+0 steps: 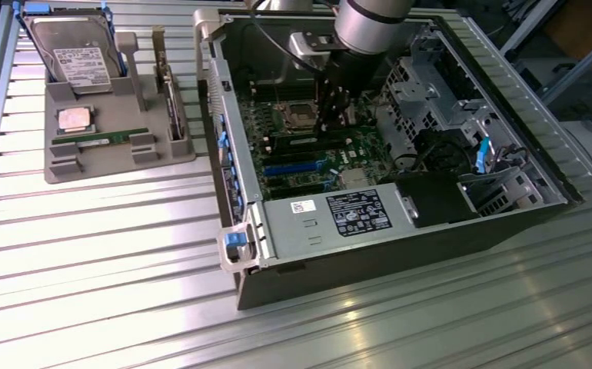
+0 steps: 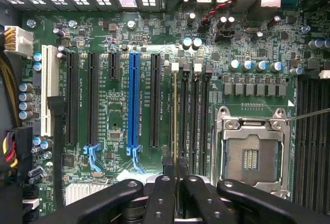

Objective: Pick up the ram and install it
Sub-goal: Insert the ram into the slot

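Above the motherboard point(image 2: 154, 54) of an open computer case point(image 1: 378, 231) set on a ribbed metal table point(image 1: 101, 254), the ram point(image 2: 176, 126) is pinched edge-on by the nearly closed gripper point(image 2: 176, 183), directly over the memory slots point(image 2: 193, 116).

The ram point(image 2: 175, 126) shows in the wrist view edge-on, as a thin dark line with a yellowish-green edge running the length of one of the long black memory slots point(image 2: 181, 116) on the green motherboard point(image 2: 118, 59), beside the open processor socket point(image 2: 251, 154). It stands on its long edge in line with that slot, clamped between the black fingers point(image 2: 166, 198) of the gripper point(image 2: 177, 190). In the exterior view it sits low inside the open computer case point(image 1: 275, 231), under the gripper point(image 1: 335, 115), too thin and dark to make out clearly.
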Robot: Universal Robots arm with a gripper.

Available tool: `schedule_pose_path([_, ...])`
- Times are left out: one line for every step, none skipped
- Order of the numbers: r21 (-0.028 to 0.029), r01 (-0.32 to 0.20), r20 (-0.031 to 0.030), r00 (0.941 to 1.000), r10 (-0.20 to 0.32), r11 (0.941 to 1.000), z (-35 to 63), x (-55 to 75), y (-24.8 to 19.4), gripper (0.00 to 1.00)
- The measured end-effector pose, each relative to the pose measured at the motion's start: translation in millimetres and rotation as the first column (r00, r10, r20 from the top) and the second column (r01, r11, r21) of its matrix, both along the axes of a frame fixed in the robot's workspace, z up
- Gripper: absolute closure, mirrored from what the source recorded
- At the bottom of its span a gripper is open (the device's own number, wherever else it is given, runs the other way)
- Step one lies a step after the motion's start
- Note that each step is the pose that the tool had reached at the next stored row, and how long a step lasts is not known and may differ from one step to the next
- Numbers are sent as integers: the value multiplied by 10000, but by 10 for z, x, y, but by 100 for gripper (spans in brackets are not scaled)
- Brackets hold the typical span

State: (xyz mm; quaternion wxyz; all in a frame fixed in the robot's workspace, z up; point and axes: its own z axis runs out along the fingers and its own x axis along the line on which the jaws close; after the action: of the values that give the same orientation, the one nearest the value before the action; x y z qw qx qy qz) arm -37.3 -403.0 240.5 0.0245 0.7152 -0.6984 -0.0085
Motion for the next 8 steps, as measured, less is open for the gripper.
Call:
schedule_pose_path([-22,1,0,10000,-1,10000,-7,0,9,88])
schedule_pose_path([-47,1,0,10000,-1,10000,-10,0,21,88])
schedule_pose_path([-58,0,0,10000,0,10000,-11,0,27,88])
schedule_pose_path([-80,0,0,10000,0,10000,-12,0,37,88])
schedule_pose_path([-94,0,0,10000,0,10000,-19,-12,37,88])
schedule_pose_path([-97,1,0,10000,-1,10000,-24,-18,37,88])
schedule_pose_path([-101,0,-1,10000,0,9999,-29,-20,37,88])
schedule_pose_path([-102,-1,-1,10000,1,9999,-34,-20,37,88])
